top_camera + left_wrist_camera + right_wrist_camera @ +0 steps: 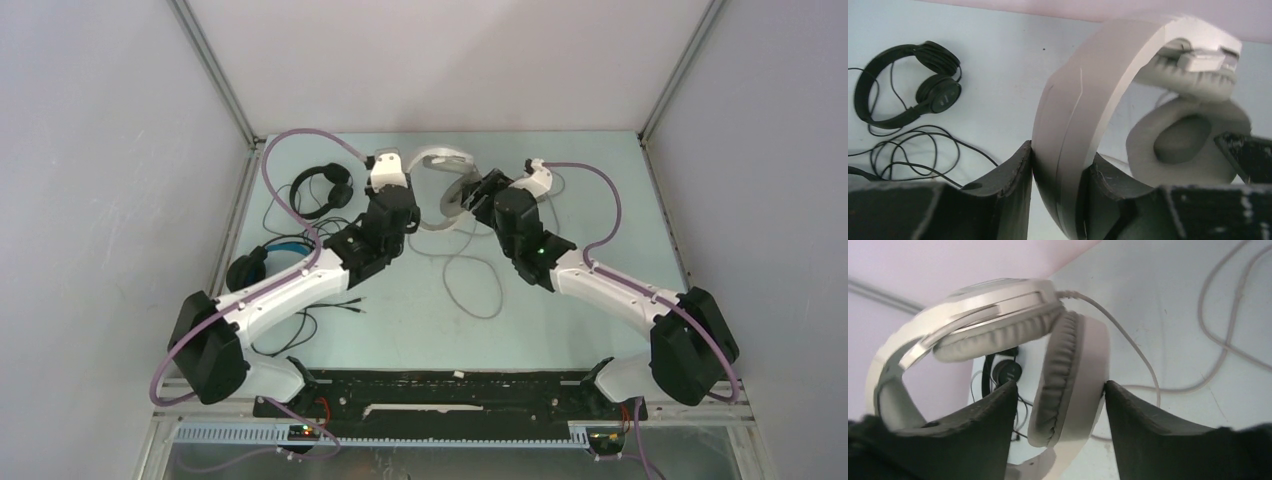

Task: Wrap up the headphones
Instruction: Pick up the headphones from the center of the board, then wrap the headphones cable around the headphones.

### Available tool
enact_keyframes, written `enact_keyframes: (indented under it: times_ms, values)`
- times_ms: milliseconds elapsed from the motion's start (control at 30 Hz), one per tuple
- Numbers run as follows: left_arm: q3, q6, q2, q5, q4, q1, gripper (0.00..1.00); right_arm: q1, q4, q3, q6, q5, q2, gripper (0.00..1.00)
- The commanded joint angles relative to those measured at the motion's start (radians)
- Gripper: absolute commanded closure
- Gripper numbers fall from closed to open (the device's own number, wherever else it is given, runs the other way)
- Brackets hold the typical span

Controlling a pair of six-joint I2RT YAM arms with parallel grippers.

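I read left gripper [1059,159] pinching the white headset [445,190] by its headband [1073,115]; right gripper [1059,386] spread around an ear cup [1068,375], one finger [983,430] clear. Headset at 12 o'clock, far table [560,290] centre.

My table [560,290]: pale green.
My far left: slim black headphones [322,188], lying flat, thin wire tangled beside.
My near left: blue-banded black headphones [247,270].
Middle: pale cable [470,290], looped loosely.

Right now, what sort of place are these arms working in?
Most likely an enclosed robot test cell: plain grey panel walls on aluminium frame posts, a pale green tabletop with arms bolted to a black base plate, and props such as a white over-ear headset and a slim black headset.
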Motion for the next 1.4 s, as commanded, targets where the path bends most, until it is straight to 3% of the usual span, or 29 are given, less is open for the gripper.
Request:
enact_keyframes:
  times_ms: [0,100,267,433,600,767,900,1367]
  values:
    - [0.133,0.021,-0.008,0.045,-0.098,0.047,1.00,-0.012,0.064,-0.020,-0.124,-0.129,-0.069,0.28]
    - [0.141,0.037,-0.032,0.086,-0.141,0.071,1.00,-0.041,-0.029,-0.044,-0.205,-0.202,-0.148,0.18]
    - [0.199,0.092,-0.066,0.258,-0.271,0.114,1.00,-0.140,-0.157,-0.038,-0.476,-0.483,-0.272,0.09]
    - [0.261,0.177,-0.105,0.387,-0.410,0.116,1.00,-0.144,-0.202,-0.001,-0.793,-0.698,-0.369,0.07]
    - [0.308,0.231,-0.151,0.475,-0.527,0.114,1.00,-0.109,-0.157,0.001,-0.899,-0.872,-0.367,0.07]
    - [0.342,0.232,-0.170,0.495,-0.616,0.114,1.00,0.073,-0.138,0.005,-1.028,-0.621,-0.337,0.02]
    - [0.346,0.227,-0.181,0.525,-0.644,0.114,1.00,0.122,-0.160,0.042,-1.075,-0.482,-0.293,0.03]
    - [0.326,0.243,-0.208,0.560,-0.658,0.115,1.00,0.131,-0.262,0.063,-1.031,-0.458,-0.194,0.17]
